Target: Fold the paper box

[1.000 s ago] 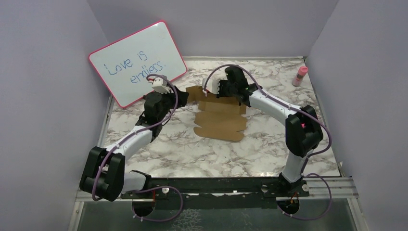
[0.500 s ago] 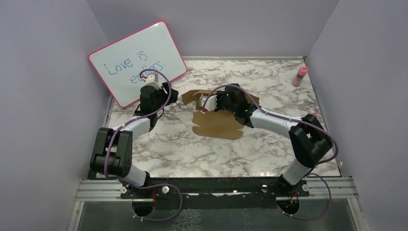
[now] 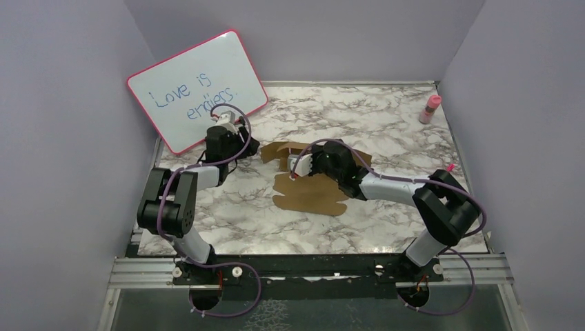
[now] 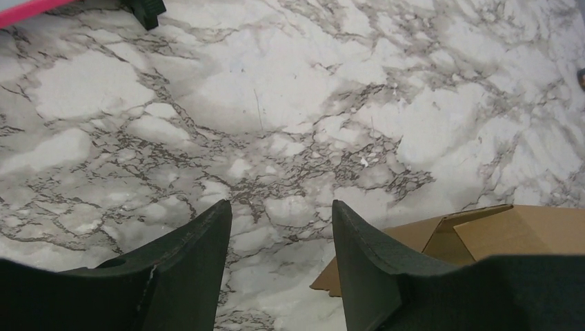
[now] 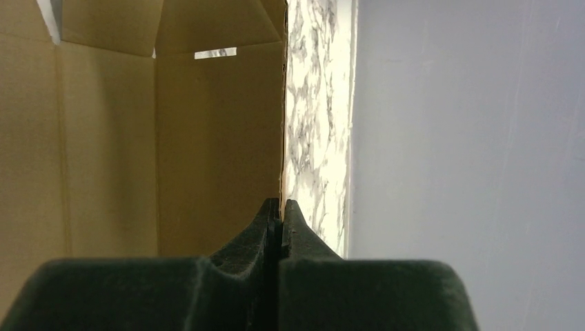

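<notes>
Centrally, pinches a raised edge of the paper box (image 3: 310,194) with the right gripper (image 5: 281,207), jaws closed tight. Holds the left gripper (image 4: 279,207) parted and empty above the marble table (image 4: 276,83), centre-left.

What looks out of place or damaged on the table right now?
Nothing is spilled or torn. The paper box lies askew on the table, with one panel raised and pinched edge-on in the shut right tool. The open left tool hangs beside its left flap. The whiteboard leans tilted at the far left.
</notes>
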Controlling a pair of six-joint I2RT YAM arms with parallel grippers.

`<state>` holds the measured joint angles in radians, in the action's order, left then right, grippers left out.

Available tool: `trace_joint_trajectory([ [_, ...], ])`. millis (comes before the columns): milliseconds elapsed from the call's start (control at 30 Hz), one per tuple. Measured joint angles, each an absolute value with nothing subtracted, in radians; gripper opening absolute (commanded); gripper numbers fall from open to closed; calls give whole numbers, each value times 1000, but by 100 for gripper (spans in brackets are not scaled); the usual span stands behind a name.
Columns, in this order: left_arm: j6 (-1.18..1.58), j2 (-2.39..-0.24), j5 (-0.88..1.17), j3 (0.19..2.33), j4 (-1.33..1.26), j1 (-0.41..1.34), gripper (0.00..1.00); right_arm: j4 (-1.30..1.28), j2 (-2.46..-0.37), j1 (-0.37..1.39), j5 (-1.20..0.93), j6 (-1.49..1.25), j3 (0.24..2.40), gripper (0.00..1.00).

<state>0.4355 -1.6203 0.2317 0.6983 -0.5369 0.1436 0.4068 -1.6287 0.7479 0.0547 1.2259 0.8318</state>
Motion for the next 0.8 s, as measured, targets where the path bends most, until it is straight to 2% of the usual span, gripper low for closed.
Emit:
trace_joint_trajectory([
  [333,421,-1747,378,714,-545,144,46,440,-1629,793,104,1213,777,1],
  [567,422,-1749,479,714,-587,166,45,529,-1638,793,141,1222,770,1],
  [800,424,-1735,498,714,-605,171,45,630,-1708,788,154,1281,823,1],
])
